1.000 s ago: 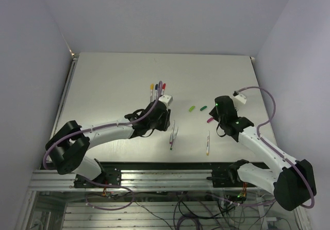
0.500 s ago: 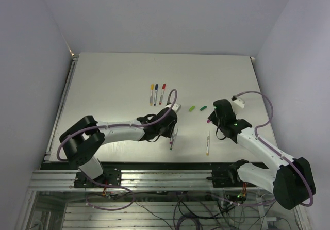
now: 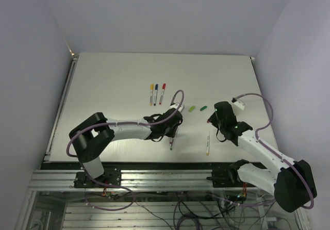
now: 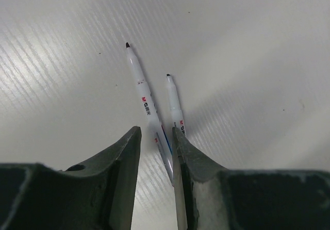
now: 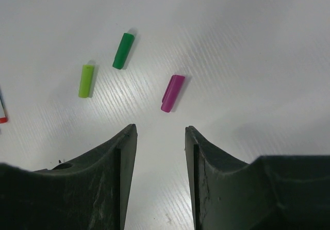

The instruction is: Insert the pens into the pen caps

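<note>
The pale table (image 3: 103, 85) fills the overhead view. The left arm (image 3: 124, 129) reaches across its near half towards the middle, and the right arm (image 3: 258, 147) bends in from the near right corner.

The left gripper (image 4: 156, 137) is low over the table with its jaws partly open, leaving only a narrow gap. Two uncapped pens lie side by side under it, dark tips pointing away from the wrist camera. The longer-showing pen (image 4: 140, 83) runs back into the gap between the fingers. The shorter-showing pen (image 4: 174, 100) passes beneath the inner edge of the right-hand finger (image 4: 188, 160). Whether either finger presses on a pen cannot be told — both pens look flat on the table.

The right gripper (image 5: 161, 132) is open to a medium width with nothing between its jaws. The magenta cap (image 5: 172, 93) lies just ahead of the gap, slightly towards the right-hand finger and clear of both. Farther out and to the left lie the dark green cap (image 5: 123, 50) and the light green cap (image 5: 86, 80), near each other but apart.

Between the two grippers a lone pen (image 3: 208, 143) lies on the table, yellow at its near end. Beyond the left gripper lies a row of three capped pens (image 3: 156, 93) — yellow, blue and red.
</note>
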Controlling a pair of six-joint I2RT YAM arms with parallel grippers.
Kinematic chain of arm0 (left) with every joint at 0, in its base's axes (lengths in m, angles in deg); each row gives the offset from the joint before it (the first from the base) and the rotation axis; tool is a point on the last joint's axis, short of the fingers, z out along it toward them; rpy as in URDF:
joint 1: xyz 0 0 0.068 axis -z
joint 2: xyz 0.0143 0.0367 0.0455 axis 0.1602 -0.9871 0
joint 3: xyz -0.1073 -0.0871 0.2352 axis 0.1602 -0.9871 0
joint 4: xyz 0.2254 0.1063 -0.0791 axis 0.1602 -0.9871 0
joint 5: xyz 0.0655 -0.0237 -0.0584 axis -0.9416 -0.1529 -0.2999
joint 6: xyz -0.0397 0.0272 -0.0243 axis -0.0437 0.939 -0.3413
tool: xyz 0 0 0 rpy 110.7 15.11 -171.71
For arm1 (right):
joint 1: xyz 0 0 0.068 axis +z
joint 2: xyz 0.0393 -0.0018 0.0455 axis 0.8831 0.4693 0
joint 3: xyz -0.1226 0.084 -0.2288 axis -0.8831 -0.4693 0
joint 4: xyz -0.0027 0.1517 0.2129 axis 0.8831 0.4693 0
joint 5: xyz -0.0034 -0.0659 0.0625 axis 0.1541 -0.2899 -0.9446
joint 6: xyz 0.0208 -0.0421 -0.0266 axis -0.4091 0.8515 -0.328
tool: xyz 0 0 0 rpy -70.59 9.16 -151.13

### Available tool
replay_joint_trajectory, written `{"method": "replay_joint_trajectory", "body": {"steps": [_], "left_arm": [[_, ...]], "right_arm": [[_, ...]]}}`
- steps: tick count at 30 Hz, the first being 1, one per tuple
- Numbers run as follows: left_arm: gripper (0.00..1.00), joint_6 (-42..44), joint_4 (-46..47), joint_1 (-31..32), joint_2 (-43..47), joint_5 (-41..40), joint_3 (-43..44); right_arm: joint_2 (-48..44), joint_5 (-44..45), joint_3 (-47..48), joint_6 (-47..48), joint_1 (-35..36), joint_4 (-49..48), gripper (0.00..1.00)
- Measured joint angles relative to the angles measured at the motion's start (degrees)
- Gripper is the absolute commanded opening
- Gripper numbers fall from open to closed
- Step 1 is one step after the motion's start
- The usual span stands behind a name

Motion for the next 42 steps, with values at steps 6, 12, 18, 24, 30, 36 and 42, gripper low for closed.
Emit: {"method": "replay_joint_trajectory", "body": {"steps": [6,12,18,24,30,36,42], "left_arm": [[0.40,-0.3,-1.3,0.0,-0.8,-1.6,1.1],[0.41,-0.4,-1.5,0.0,-2.4,-1.6,1.6],[0.40,-0.4,-1.7,0.0,-3.9,-1.6,1.7],[0.40,-0.3,-2.3,0.0,-4.2,-1.6,1.7],[0.40,-0.1,-3.0,0.0,-4.2,-1.7,1.8],[0.35,0.7,-5.2,0.0,-4.4,-1.8,2.6],[0.28,1.2,-6.8,0.0,-5.2,-2.1,3.6]], "right_arm": [[0.0,-0.7,-0.4,0.0,0.0,-0.9,0.41],[0.0,-1.0,-0.5,0.0,0.0,-1.3,0.41],[0.0,-1.2,-0.6,0.0,0.0,-1.4,0.41],[0.0,-1.6,-1.5,0.0,0.0,-1.8,0.41],[0.0,-1.6,-1.5,0.0,0.0,-2.2,0.41],[1.1,-1.6,-1.4,-0.1,0.0,-2.6,0.41],[5.1,-1.6,0.4,-0.6,0.0,-2.6,0.40]]}}
